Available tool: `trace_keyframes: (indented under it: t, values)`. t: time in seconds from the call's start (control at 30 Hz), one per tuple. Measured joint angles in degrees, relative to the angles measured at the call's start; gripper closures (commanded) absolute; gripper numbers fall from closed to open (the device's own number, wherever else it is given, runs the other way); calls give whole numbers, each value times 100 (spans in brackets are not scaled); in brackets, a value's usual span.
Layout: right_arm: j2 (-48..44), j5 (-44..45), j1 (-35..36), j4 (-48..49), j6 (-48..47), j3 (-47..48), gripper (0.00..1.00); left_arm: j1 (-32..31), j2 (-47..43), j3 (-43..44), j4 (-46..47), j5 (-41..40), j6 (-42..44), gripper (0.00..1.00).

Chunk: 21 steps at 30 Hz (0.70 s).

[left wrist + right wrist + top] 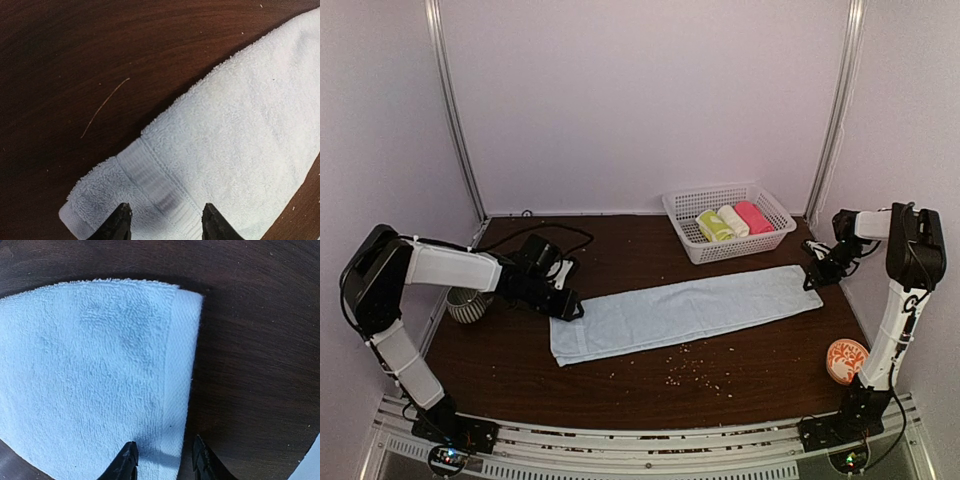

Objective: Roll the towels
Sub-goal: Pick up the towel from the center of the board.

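The pale blue towel (685, 308) lies flat on the brown table as a long folded strip, running from near left to far right. My left gripper (570, 308) is open over its left end; in the left wrist view the fingertips (120, 217) stand apart above the towel's woven band (240, 130). My right gripper (813, 280) is open at the right end; in the right wrist view its jaws (162, 460) straddle the towel's hem (90, 365). The yellow-green towel (713, 226) lies rolled in the white basket (685, 205).
The basket at the back right also holds a cream roll (733, 221) and a pink roll (753, 217). A striped cup (469, 304) stands behind my left arm. An orange patterned disc (847, 361) lies near the right arm's base. Crumbs (695, 362) are scattered before the towel.
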Motion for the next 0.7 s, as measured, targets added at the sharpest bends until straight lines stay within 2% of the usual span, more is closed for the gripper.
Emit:
trace_keyframes:
  t: [0.43, 0.7]
  values:
    - [-15, 90, 15, 221, 63, -105, 77, -9, 61, 61, -85, -74, -4, 51]
    - [-11, 79, 173, 330, 170, -116, 99, -9, 61, 59, -87, -129, -4, 51]
